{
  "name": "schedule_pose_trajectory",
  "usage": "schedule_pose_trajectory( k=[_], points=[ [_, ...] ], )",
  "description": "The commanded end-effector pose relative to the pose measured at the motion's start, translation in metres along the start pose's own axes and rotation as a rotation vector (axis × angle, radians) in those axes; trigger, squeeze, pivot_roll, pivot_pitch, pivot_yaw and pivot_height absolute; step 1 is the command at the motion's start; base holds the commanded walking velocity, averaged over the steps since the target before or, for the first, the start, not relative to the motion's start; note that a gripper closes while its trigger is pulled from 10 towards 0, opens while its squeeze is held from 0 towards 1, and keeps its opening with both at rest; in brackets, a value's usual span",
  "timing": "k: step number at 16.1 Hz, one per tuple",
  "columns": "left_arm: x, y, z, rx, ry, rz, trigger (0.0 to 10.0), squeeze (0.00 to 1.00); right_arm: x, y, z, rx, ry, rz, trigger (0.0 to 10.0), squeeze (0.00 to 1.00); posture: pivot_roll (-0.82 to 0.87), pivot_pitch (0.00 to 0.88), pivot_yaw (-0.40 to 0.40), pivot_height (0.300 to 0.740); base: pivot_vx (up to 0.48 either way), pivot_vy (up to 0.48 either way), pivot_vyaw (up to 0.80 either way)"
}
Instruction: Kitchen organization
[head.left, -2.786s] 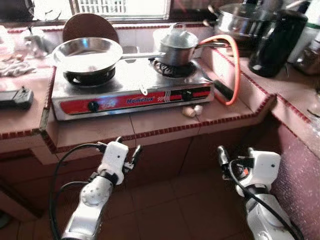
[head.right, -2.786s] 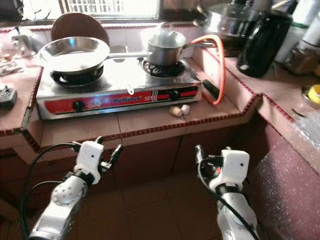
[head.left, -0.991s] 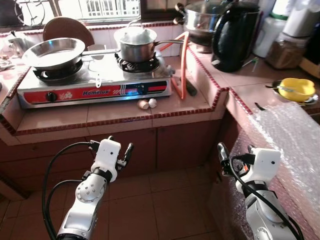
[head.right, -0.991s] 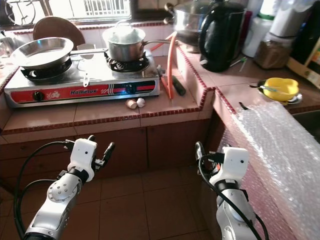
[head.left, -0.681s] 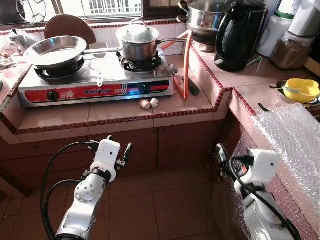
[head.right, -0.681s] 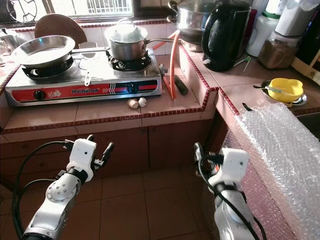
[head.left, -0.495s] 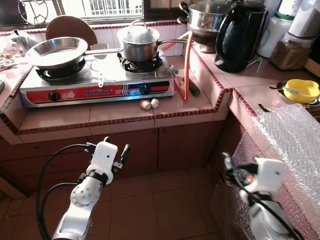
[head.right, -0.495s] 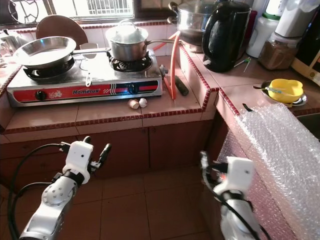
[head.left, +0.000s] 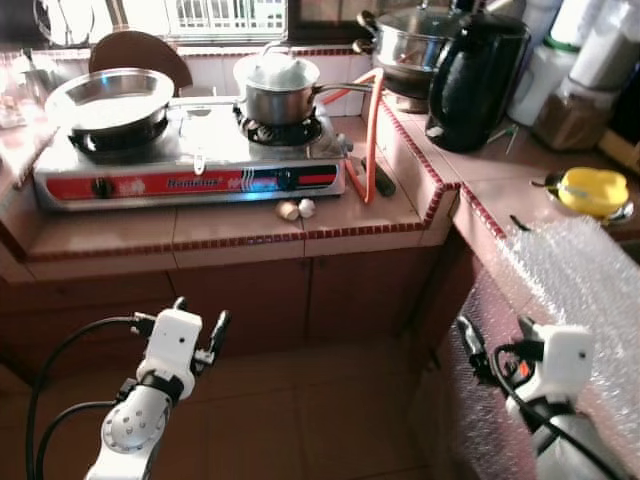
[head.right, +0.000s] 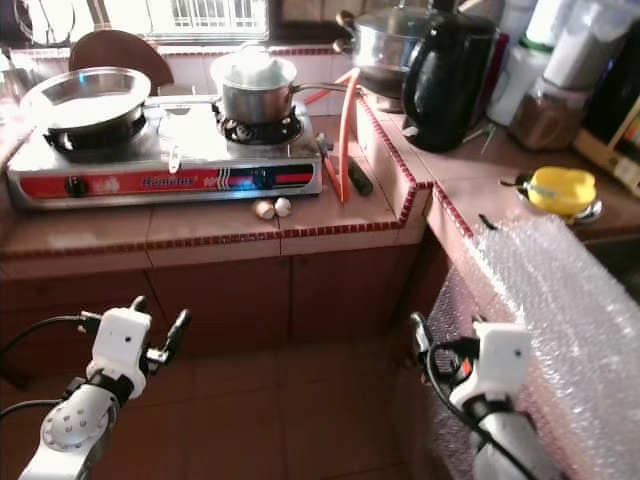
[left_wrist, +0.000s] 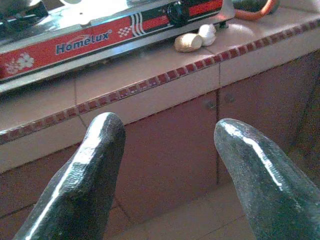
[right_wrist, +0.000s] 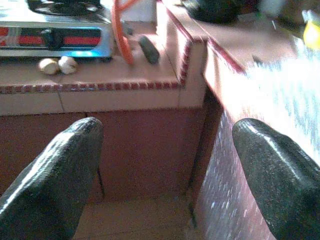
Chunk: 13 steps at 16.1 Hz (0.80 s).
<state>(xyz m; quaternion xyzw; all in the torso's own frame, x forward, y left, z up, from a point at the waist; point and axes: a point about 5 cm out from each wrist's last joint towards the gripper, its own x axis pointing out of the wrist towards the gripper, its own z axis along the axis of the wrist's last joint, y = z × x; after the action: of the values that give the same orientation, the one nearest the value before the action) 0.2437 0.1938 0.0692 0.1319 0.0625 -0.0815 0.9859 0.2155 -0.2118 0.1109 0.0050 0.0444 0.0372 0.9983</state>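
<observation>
A red and steel gas stove (head.left: 190, 165) stands on the tiled counter, carrying a frying pan (head.left: 108, 97) and a lidded saucepan (head.left: 277, 85). Two garlic cloves (head.left: 297, 209) lie in front of it. On the right-hand counter sit a black kettle (head.left: 475, 75), a large steel pot (head.left: 410, 40) and a yellow bowl (head.left: 592, 190). My left gripper (head.left: 200, 312) hangs open and empty below the counter edge, facing the cupboard front under the stove. Beside the bubble wrap, my right gripper (head.left: 493, 335) is also open and empty.
An orange gas hose (head.left: 372, 120) loops down beside the stove. Bubble wrap (head.left: 575, 290) drapes over the right counter's edge, close to my right arm. Jars (head.left: 565, 115) stand at the back right. Brown floor tiles (head.left: 300, 420) lie between my arms.
The view swung from the stove toward the corner counter, then pulled back slightly. Both arms now sit lower in the picture. Their fingers stay open and empty.
</observation>
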Motion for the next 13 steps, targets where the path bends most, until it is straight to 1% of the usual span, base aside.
schedule_pose_trajectory(
  k=[1, 2, 3, 5, 6, 7, 8, 9, 10, 11, 12, 13],
  points=[
    [0.001, -0.001, 0.002, -0.005, -0.002, -0.014, 10.0, 0.00, 0.003, -0.001, 0.004, -0.037, 0.004, 0.032, 10.0, 0.00, 0.20, 0.000, -0.117, 0.740, 0.000, 0.000, 0.00],
    [0.001, -0.001, 0.002, 0.000, -0.002, -0.011, 10.0, 0.00, 0.006, -0.003, 0.006, -0.045, 0.005, 0.044, 10.0, 0.00, 0.20, 0.000, -0.126, 0.740, 0.000, 0.000, 0.00],
    [0.002, -0.001, -0.004, -0.028, 0.009, 0.012, 10.0, 0.00, 0.019, -0.008, 0.015, -0.009, -0.003, 0.071, 10.0, 0.00, 0.21, 0.000, -0.120, 0.740, 0.000, 0.000, 0.00],
    [0.001, -0.003, -0.012, -0.024, 0.019, 0.009, 10.0, 0.00, 0.025, -0.002, 0.016, 0.027, -0.012, 0.118, 10.0, 0.00, 0.22, 0.000, -0.104, 0.740, 0.000, 0.000, 0.00],
    [0.001, -0.003, -0.018, -0.027, 0.037, 0.009, 10.0, 0.00, 0.027, 0.003, 0.016, 0.022, -0.016, 0.137, 10.0, 0.00, 0.22, 0.000, -0.091, 0.740, 0.000, 0.000, 0.00],
    [0.002, -0.002, -0.025, 0.005, 0.041, -0.006, 10.0, 0.00, 0.027, 0.017, 0.010, 0.059, -0.012, 0.164, 10.0, 0.00, 0.22, 0.000, -0.071, 0.740, 0.000, 0.000, 0.00],
    [0.004, -0.001, -0.026, 0.019, 0.040, -0.015, 10.0, 0.00, 0.026, 0.021, 0.007, 0.079, -0.008, 0.165, 10.0, 0.00, 0.23, 0.000, -0.064, 0.740, 0.000, 0.000, 0.00],
    [0.013, 0.002, -0.030, 0.062, 0.042, -0.018, 10.0, 0.00, 0.019, 0.031, -0.002, 0.112, 0.002, 0.156, 10.0, 0.00, 0.22, 0.000, -0.050, 0.740, 0.000, 0.000, 0.00],
    [0.015, 0.003, -0.032, 0.066, 0.044, -0.015, 10.0, 0.00, 0.018, 0.034, -0.003, 0.123, 0.004, 0.162, 10.0, 0.00, 0.22, 0.000, -0.045, 0.740, 0.000, 0.000, 0.00],
    [0.018, 0.004, -0.038, 0.058, 0.062, -0.019, 10.0, 0.00, 0.013, 0.038, -0.006, 0.116, -0.004, 0.160, 10.0, 0.00, 0.21, 0.000, -0.042, 0.740, 0.000, 0.000, 0.00],
    [0.019, 0.005, -0.041, 0.059, 0.066, -0.022, 10.0, 0.00, 0.012, 0.038, -0.007, 0.108, -0.003, 0.157, 10.0, 0.00, 0.21, 0.000, -0.042, 0.740, 0.000, 0.000, 0.00],
    [0.018, 0.006, -0.046, 0.064, 0.081, -0.018, 10.0, 0.00, 0.009, 0.038, -0.011, 0.125, 0.002, 0.141, 10.0, 0.00, 0.22, 0.000, -0.032, 0.740, 0.000, 0.000, 0.00]
  ],
)
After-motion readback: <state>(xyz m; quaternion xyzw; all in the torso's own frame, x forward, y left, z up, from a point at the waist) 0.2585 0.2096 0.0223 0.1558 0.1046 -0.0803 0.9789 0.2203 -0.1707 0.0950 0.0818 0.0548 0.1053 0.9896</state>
